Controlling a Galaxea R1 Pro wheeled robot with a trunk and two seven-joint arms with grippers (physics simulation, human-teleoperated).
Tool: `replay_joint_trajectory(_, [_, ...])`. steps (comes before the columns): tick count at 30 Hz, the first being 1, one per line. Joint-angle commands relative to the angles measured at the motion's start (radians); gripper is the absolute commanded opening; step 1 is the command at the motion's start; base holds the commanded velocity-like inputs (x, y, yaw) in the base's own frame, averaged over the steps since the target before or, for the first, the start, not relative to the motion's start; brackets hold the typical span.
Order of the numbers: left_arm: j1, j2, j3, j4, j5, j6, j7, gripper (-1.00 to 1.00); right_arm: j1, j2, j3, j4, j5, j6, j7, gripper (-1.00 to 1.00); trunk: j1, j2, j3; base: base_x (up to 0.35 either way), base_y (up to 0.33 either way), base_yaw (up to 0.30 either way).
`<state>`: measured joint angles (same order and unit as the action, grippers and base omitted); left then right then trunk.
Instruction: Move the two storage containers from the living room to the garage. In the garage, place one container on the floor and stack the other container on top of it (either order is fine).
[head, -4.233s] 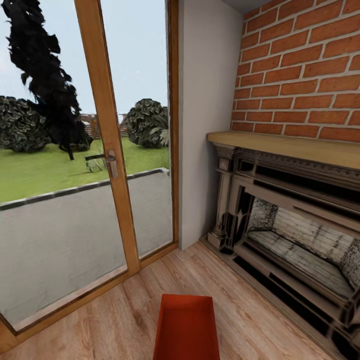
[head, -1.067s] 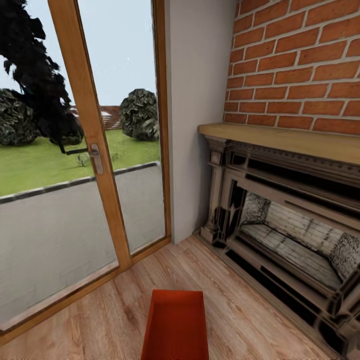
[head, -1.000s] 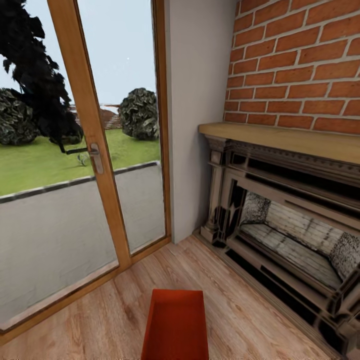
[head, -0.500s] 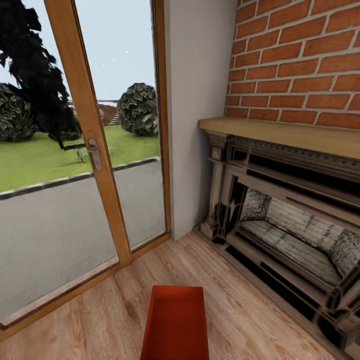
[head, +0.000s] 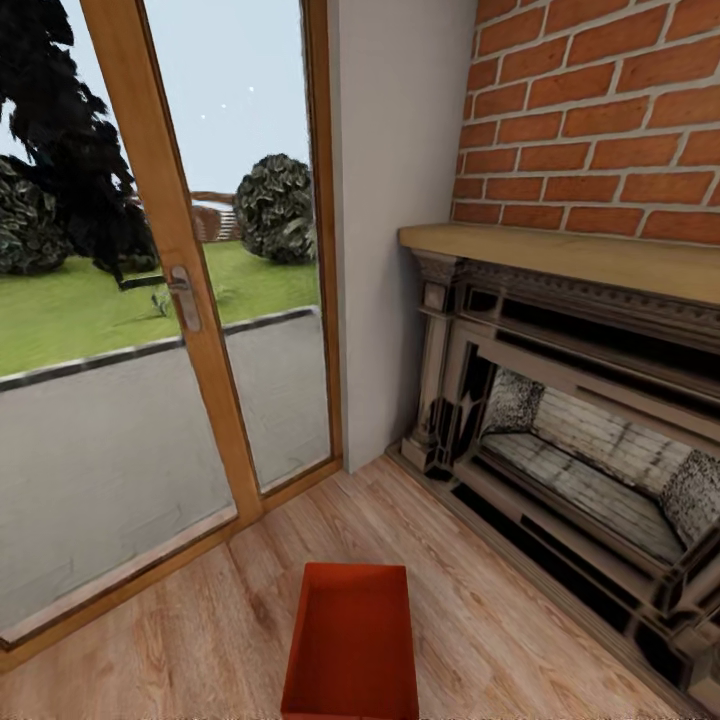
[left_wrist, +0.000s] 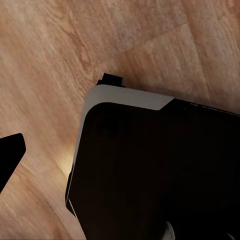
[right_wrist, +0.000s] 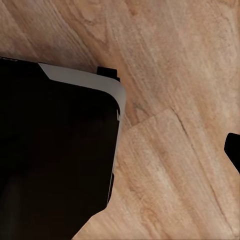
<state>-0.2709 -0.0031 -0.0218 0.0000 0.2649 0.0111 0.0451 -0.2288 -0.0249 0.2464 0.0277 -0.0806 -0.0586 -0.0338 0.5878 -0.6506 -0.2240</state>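
A red-orange open-top bin (head: 352, 645) sits on the light wood floor (head: 180, 640) of a living room, low in the head view and empty inside. Its long sides run away from the robot toward the corner of the room. To its right, well apart, stands a dark carved fireplace (head: 580, 440) with a pale wooden mantel (head: 570, 255) under a red brick wall (head: 600, 110). To its left is a glass door (head: 160, 300) in a wooden frame with a metal handle (head: 183, 297); beyond the glass lie a grey patio, grass and dark bushes. A plain grey wall (head: 395, 200) fills the corner between door and brick.

Both wrist views look down on wood planks and the robot's black, grey-edged base (left_wrist: 150, 170) (right_wrist: 55, 155). A dark tip shows at the edge of each wrist view, but whether the jaws of either gripper are open or closed cannot be told.
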Motion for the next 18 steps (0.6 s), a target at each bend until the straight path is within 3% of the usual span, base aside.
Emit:
replay_joint_trajectory(1, [-0.001,0.0,-0.003,0.0,0.007,0.001,0.003,1.0,-0.001,0.0,0.008,0.003,-0.008,-0.006,-0.001,1.0,0.004,-0.009,-0.006,0.0,0.0,0.0])
replay_joint_trajectory(18, [-0.001,0.0,-0.003,0.0,0.007,0.001,0.004,1.0,-0.001,0.0,0.008,0.003,-0.008,-0.006,-0.001,1.0,0.069,-0.128,-0.086,0.0,0.0,0.0])
